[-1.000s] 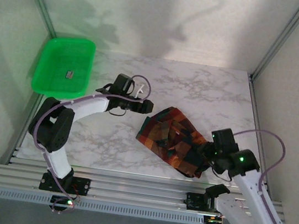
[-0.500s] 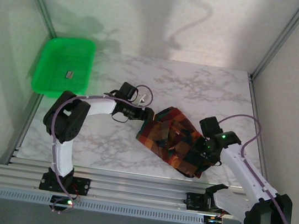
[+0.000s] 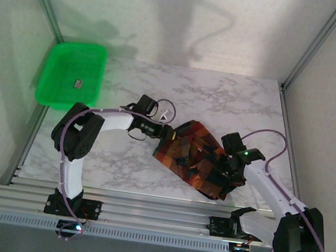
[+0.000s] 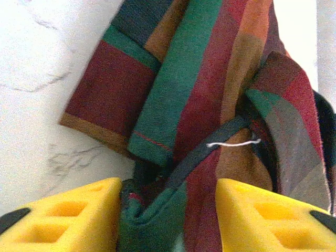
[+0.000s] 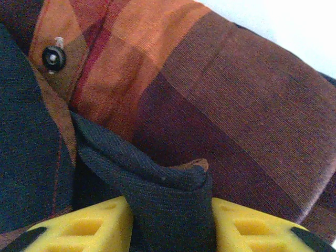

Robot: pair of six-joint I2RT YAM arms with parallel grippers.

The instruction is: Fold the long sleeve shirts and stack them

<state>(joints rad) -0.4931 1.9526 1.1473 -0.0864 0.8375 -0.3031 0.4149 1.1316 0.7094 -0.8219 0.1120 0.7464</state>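
The marble table (image 3: 222, 96) is carrying the shirt (image 3: 192, 157), which is lying crumpled right of centre, between the arms. The left gripper (image 3: 166, 133) is closing on a bunched green edge (image 4: 152, 210) at the shirt's left end. The right gripper (image 3: 227, 169) is closing on a navy fold (image 5: 168, 205) at its right end. The step is best done by lifting both ends evenly and drawing them apart gently, so the cloth spreads flat without slipping.

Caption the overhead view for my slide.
The left gripper and right gripper are each closing on a fold of the crumpled plaid cloth shirt on the white marble table.
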